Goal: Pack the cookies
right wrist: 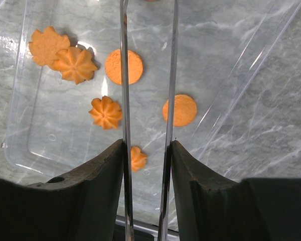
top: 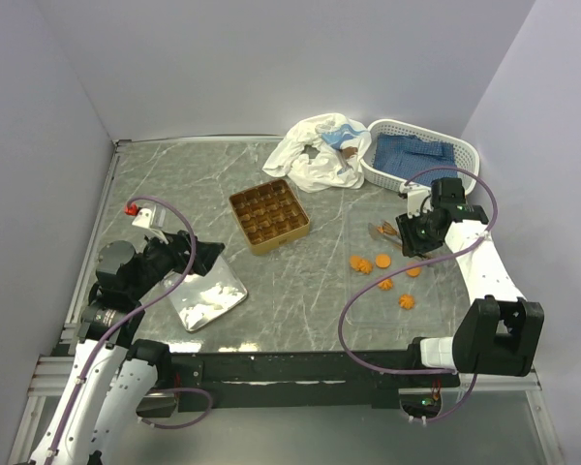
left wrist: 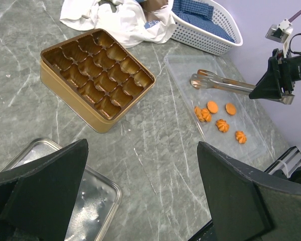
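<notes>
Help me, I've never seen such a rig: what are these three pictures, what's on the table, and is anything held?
This is a two-armed robot bolted to a table. One picture looks down from above; the other two come from a camera on each wrist. The right gripper is closed on metal tongs, over cookies lying in a clear plastic tray. The left gripper is open and empty, near a shiny metal tray. Also there: an empty golden divided tin, a white basket holding blue cloth, and a crumpled white bundle.
</notes>
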`<act>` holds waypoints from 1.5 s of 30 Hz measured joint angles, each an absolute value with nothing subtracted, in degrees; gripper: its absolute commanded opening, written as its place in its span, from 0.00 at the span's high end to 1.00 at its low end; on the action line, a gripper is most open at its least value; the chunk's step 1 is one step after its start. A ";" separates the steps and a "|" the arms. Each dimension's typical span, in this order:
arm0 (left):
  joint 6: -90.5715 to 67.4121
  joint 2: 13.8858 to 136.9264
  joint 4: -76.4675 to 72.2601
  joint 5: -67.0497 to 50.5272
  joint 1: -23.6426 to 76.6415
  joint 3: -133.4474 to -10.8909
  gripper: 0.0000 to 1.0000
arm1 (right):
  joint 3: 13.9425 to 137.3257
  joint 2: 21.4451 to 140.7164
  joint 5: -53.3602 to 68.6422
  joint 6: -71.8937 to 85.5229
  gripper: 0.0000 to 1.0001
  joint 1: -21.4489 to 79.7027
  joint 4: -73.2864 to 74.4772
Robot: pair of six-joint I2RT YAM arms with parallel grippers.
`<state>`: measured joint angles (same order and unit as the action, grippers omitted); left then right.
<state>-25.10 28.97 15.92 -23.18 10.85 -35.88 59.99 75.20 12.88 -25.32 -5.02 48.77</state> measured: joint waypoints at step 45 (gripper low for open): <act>-25.10 29.15 15.86 -22.52 10.46 -35.83 0.04 | 86.13 81.58 22.31 -22.37 0.64 18.85 53.36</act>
<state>-25.10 29.15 15.86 -22.52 10.46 -35.83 86.13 81.58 22.31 -22.37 18.85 53.36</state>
